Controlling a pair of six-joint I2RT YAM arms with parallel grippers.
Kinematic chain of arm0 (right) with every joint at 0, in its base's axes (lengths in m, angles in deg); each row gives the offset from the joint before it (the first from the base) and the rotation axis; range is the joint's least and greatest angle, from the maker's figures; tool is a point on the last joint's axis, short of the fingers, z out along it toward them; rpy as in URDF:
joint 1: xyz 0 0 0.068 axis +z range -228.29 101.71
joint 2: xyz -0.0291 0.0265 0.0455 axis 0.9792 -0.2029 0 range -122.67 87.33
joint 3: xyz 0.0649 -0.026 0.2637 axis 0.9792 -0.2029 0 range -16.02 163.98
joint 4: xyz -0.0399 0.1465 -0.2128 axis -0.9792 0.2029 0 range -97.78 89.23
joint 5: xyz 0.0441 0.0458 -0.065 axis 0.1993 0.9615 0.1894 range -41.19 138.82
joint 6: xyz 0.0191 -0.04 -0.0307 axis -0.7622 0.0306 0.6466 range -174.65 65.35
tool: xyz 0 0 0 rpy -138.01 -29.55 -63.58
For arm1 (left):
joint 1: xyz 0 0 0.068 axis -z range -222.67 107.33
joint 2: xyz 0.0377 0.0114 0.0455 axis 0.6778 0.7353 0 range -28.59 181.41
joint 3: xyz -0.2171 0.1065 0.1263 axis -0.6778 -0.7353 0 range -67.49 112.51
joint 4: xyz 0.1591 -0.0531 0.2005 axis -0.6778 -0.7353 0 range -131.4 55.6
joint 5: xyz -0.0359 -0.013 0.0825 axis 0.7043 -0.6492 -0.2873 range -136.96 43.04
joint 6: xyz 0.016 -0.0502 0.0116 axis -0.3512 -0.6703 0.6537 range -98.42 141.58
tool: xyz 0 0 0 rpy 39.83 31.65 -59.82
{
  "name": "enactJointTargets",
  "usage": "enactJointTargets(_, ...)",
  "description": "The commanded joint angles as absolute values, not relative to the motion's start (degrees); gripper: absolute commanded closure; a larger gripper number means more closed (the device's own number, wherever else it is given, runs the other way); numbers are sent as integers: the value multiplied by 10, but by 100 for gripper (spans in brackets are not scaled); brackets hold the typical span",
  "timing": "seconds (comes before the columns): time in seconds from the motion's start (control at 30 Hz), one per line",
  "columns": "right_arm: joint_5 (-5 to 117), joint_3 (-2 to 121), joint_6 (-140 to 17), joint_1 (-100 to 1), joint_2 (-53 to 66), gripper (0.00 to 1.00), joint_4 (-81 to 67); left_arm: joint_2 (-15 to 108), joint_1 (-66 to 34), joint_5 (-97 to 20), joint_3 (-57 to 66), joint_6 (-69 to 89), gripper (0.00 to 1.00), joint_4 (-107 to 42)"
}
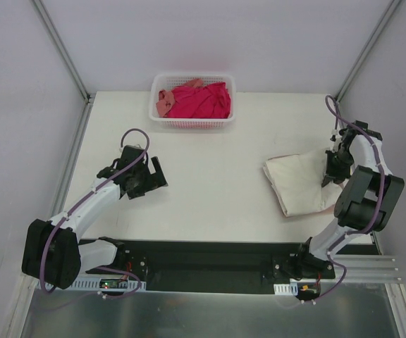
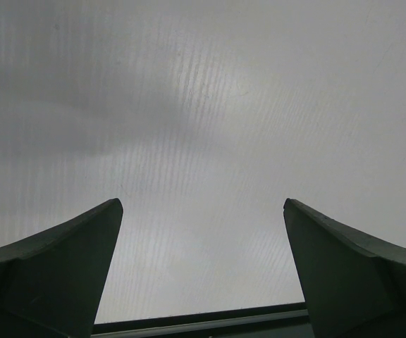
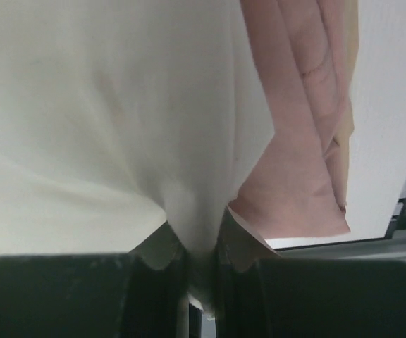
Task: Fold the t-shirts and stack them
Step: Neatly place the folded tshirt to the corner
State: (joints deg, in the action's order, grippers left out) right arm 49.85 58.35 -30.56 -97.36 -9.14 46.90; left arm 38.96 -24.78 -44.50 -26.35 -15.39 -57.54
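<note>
1. Right jaws: nearly together, clamped on a thin pinch of the cream shirt (image 1: 298,184). The right wrist view shows cream cloth drawn into a ridge and running down between the two fingers (image 3: 154,282).
2. The grip is at the right-hand edge of the cream shirt. The right arm (image 1: 361,190) reaches over it from the right side of the bench (image 1: 217,176).
3. The cream shirt lies folded in a rough rectangle, skewed to the bench edges, on the right half of the bench. It is well apart from the basket (image 1: 154,105).
4. The pink shirt (image 3: 309,141) is with the cream one. In the wrist view it shows beside the cream cloth as layered folded edges, with bare bench beyond them. From the top view only thin pink slivers peek out at the far and near edges of the cream shirt, so cream looks to be on top.
5. Left jaws: wide apart, holding nothing. The left wrist view shows only a plain pale surface between the fingers (image 2: 55,267).
6. The left arm (image 1: 90,201) is over the left-centre of the bench, touching no cloth and well apart from both the cream shirt and the basket.
7. The white lattice basket sits at the far edge of the bench, near the middle. The magenta shirt (image 1: 203,102) is crumpled inside and fills most of it. The salmon shirt (image 1: 165,104) is bunched at its left end, touching the magenta one.
</note>
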Motion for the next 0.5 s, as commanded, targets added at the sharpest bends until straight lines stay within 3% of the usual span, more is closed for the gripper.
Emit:
enactJointTargets(0.0,548,616,-307,-996,-119,83,450,388,-253,-452,-258,-145,1,-571)
enactJointTargets(0.1,506,628,-319,-1001,-132,61,461,394,-253,-452,-257,-144,1,-571)
enactJointTargets(0.17,492,633,-331,-1002,-125,56,465,399,-253,-453,-256,-144,1,-571)
enactJointTargets(0.2,457,635,-336,-1002,-119,44,468,400,-253,-451,-255,-143,1,-572)
enactJointTargets(0.27,437,647,-350,-1002,-95,36,472,404,-253,-450,-253,-142,1,-571)
enactJointTargets(0.3,405,654,-358,-1002,-85,6,474,405,-253,-449,-253,-142,1,-571)
enactJointTargets(0.37,374,676,-377,-1002,-54,1,480,402,-253,-444,-254,-142,1,-571)
enactJointTargets(0.47,382,696,-399,-1001,-3,3,496,391,-253,-441,-256,-143,1,-571)
